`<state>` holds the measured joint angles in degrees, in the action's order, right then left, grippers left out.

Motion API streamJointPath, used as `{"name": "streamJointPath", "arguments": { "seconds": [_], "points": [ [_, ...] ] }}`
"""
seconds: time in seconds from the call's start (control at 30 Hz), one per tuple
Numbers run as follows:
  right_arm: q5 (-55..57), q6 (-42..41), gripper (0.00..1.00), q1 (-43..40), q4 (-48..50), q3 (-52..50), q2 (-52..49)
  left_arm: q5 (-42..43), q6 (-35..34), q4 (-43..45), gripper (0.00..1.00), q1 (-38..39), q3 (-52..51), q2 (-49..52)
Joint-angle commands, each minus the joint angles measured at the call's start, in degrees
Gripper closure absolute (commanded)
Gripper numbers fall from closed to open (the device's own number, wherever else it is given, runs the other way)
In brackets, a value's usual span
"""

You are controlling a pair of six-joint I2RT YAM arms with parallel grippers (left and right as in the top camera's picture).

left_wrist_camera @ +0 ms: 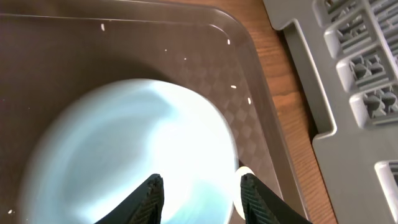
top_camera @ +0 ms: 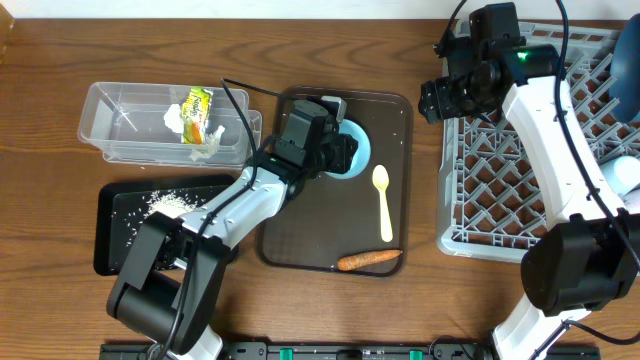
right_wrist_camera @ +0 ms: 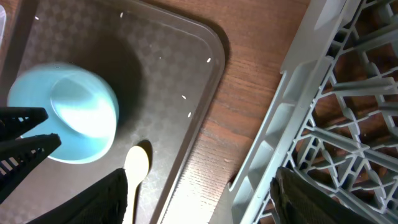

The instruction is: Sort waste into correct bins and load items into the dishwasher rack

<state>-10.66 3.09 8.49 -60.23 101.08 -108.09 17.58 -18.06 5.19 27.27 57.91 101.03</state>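
A light-blue bowl (top_camera: 358, 152) sits upright at the back of the brown serving tray (top_camera: 300, 240). My left gripper (top_camera: 338, 150) is open right over it. In the left wrist view (left_wrist_camera: 199, 180) one finger is over the bowl's inside (left_wrist_camera: 124, 143) and the other just outside its rim. A pale yellow spoon (top_camera: 382, 200) and an orange carrot piece (top_camera: 368, 260) lie on the same tray. My right gripper (top_camera: 440, 100) is open and empty above the left edge of the grey rack (top_camera: 500, 180). Its wrist view (right_wrist_camera: 200, 174) shows the bowl (right_wrist_camera: 81, 118), spoon (right_wrist_camera: 137, 163) and rack (right_wrist_camera: 323, 124).
The clear tub (top_camera: 120, 110) at the back left holds white tissue (top_camera: 205, 145) and the wrapper (top_camera: 198, 115). The black tray (top_camera: 115, 250) in front of it holds rice (top_camera: 170, 203). A dark blue bowl (top_camera: 628, 50) and a pale round item (top_camera: 627, 175) sit in the rack's right side.
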Motion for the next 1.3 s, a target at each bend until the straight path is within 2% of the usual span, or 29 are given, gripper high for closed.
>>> {"name": "streamJointPath", "arguments": {
  "seconds": [0.0,0.17,0.33,0.37,0.43,0.53,0.73,0.93,1.07,1.27],
  "points": [
    [-0.1,-0.9,0.25,0.0,0.0,-0.2,-0.3,-0.3,0.5,-1.0,0.57,-1.6,1.0,-1.5],
    [-0.1,-0.9,0.20,0.1,0.0,-0.2,-0.3,-0.3,0.5,-11.1,0.57,-6.0,1.0,-8.0],
    [-2.2,-0.9,0.15,1.0,0.9,-0.3,-0.3,-0.3,0.5,-28.2,0.56,-13.7,1.0,-17.4],
    [-2.5,-0.9,0.15,1.4,1.2,-0.3,-0.3,-0.3,0.4,-32.3,0.58,-15.8,1.0,-19.2],
    [-2.5,-0.9,0.15,2.1,1.9,-0.3,-0.3,-0.4,0.2,-39.4,0.70,-19.9,1.0,-22.0],
    [-2.5,-0.9,0.16,2.9,3.1,-0.3,-0.3,-2.1,-4.3,-49.4,0.93,-26.7,1.0,-24.7],
    [-2.4,-0.9,0.18,3.3,4.1,-0.3,-0.3,-6.7,-18.1,-66.9,0.94,-41.5,1.0,-25.8],
    [-2.4,-0.9,0.20,3.1,4.0,-0.3,-0.3,-13.4,-24.5,-72.9,0.94,-54.6,1.0,-25.8],
    [-2.4,-0.9,0.20,3.1,3.9,-0.3,-0.3,-17.2,-25.8,-73.1,0.94,-62.0,0.0,-25.8],
    [-2.4,-0.9,0.20,3.1,3.8,-0.3,-0.3,-17.2,-26.8,-71.6,0.94,-69.0,-4.7,-25.8]
  ]
}}
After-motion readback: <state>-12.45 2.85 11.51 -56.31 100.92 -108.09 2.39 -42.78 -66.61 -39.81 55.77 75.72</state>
